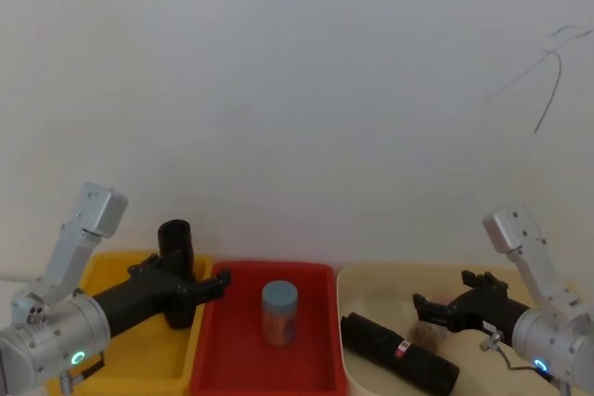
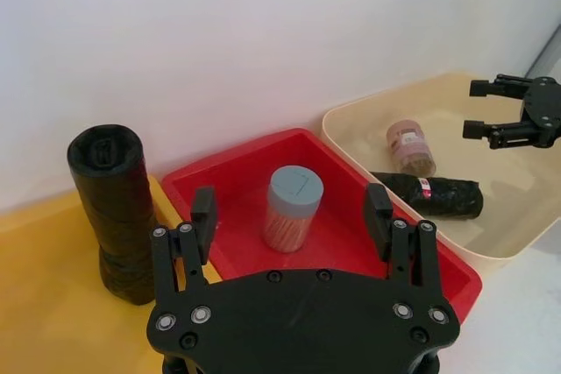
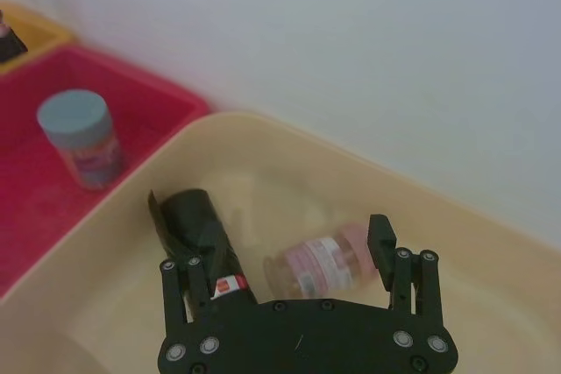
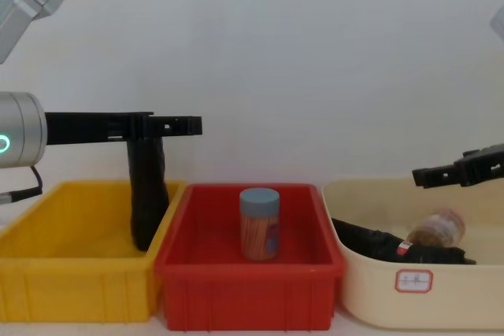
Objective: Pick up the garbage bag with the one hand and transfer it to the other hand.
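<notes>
Where it lies flat, garbage bag (image 1: 400,351) points diagonally — left-back, right-front.

Lab-like test bench: bare white wall (image 1: 297,71), three sorting bins (image 4: 249,289).

Inside the cream bin (image 1: 367,277), open floor toward 12 o'clock behind the garbage bag (image 1: 399,351), which lies flat along the floor; pinkish jar (image 3: 320,264) lying just beside it, toward 2 o'clock, narrowing room on that side. Above that bin, right gripper (image 4: 441,172) with jaws parted, clear air beneath. Red bin (image 1: 239,364) open all round one upright blue-lidded jar (image 1: 279,312) at centre; upright black roll (image 2: 117,212) at the yellow bin's (image 4: 71,285) 2 o'clock corner, left gripper (image 4: 175,125) with jaws spread just in front of it.
</notes>
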{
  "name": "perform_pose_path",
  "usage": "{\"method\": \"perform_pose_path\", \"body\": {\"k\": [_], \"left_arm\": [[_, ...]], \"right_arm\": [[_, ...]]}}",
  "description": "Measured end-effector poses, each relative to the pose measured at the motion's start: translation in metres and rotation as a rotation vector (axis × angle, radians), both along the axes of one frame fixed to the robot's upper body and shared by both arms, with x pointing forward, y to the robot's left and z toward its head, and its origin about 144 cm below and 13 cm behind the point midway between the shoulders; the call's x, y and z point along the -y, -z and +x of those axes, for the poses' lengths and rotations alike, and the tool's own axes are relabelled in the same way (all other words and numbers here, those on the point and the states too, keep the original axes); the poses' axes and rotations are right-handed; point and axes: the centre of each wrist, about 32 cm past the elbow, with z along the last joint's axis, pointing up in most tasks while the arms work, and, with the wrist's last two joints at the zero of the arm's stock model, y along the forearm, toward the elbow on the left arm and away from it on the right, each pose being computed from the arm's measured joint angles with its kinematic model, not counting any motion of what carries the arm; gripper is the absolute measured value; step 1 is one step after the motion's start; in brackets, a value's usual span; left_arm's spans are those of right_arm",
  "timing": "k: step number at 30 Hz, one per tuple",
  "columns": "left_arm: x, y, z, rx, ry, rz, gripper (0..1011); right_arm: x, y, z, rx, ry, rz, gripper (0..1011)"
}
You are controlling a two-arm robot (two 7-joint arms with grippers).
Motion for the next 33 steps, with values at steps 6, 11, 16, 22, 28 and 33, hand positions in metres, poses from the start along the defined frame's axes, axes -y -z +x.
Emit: {"method": "perform_pose_path", "body": {"k": [6,11,16,22,28,33], "left_arm": [[0.002,0.001,0.000,-0.002,0.021,-0.006,1000],[0.006,0.001,0.002,-0.007,0.044,-0.018,1001],[0.010,0.002,0.003,-0.011,0.065,-0.025,1001],[0.015,0.002,0.005,-0.014,0.088,-0.032,1001],[0.018,0.002,0.006,-0.015,0.102,-0.035,1001],[0.020,0.002,0.006,-0.016,0.109,-0.036,1000]], "right_arm": [[-0.004,0.002,-0.011,0.059,-0.006,0.048,999],[-0.010,0.004,-0.023,0.115,-0.012,0.094,1000],[-0.019,0.009,-0.040,0.183,-0.023,0.159,1000],[-0.030,0.016,-0.061,0.248,-0.035,0.239,999],[-0.037,0.020,-0.077,0.296,-0.041,0.296,1000],[-0.041,0.021,-0.085,0.317,-0.043,0.323,999]]}}
